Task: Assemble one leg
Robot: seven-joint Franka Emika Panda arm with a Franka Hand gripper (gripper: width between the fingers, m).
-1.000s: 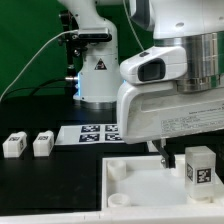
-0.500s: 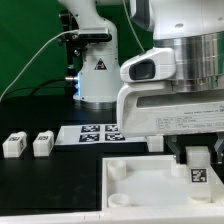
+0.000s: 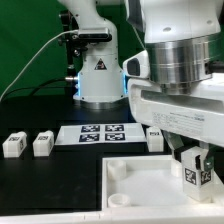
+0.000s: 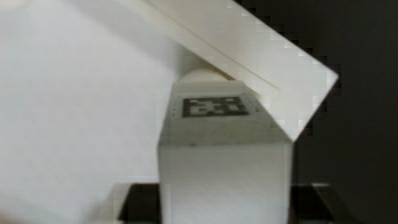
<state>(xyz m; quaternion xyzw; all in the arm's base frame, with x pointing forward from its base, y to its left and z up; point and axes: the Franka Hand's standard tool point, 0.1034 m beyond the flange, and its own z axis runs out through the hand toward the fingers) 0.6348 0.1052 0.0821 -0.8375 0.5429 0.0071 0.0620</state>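
the large white panel (image 3: 135, 182) is lying beneath the claw (image 3: 196, 168), whose fingers are flanking the upright leg (image 3: 197, 172) standing between them, and are already pinching it, so the step is probably calling for a square, centred squeeze near the tag (image 4: 217, 107).

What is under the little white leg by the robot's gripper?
The leg stands on the big white panel. Whether a round socket or flat surface lies beneath its foot cannot be seen: the leg itself covers that spot.
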